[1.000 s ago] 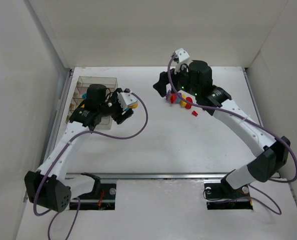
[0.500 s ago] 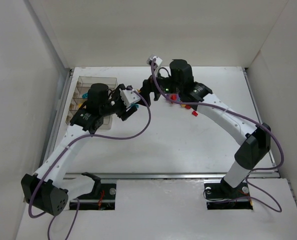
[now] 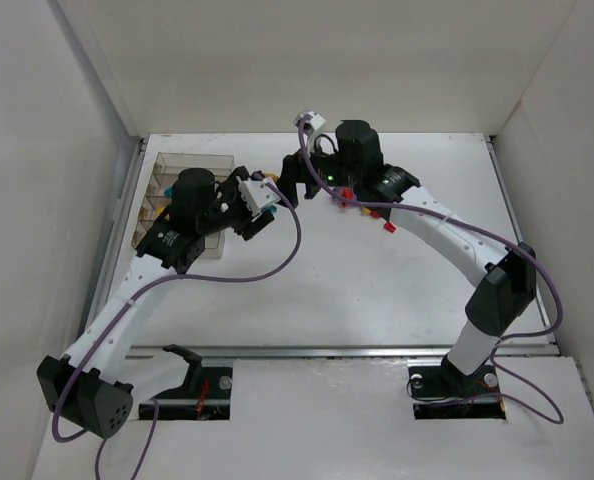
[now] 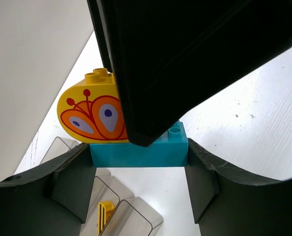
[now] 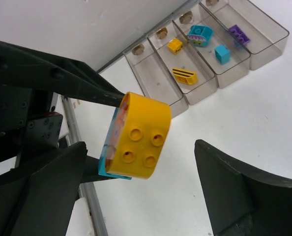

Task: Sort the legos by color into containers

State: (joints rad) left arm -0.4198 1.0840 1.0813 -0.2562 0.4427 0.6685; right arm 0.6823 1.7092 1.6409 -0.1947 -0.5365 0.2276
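My left gripper (image 4: 138, 163) is shut on a cyan brick (image 4: 136, 151) with a rounded yellow brick (image 4: 89, 115), printed in orange, snapped to it. It holds this cluster (image 3: 267, 195) in the air right of the containers (image 3: 182, 195). My right gripper (image 5: 136, 189) stands open around the yellow brick (image 5: 138, 135), whose four studs face its camera. Its fingers (image 5: 43, 191) are apart from the brick on the right side. The containers (image 5: 256, 51) hold yellow (image 5: 184, 74), cyan (image 5: 221, 53) and purple (image 5: 238, 33) legos in separate compartments.
Red legos (image 3: 387, 228) and a small mixed pile (image 3: 362, 200) lie on the table under my right arm. White walls close in the back and both sides. A metal rail runs along the table's left edge (image 3: 117, 230).
My right arm has swung left from the red legos to the cluster in my left gripper. The left gripper has shifted slightly right, still holding the cyan brick.
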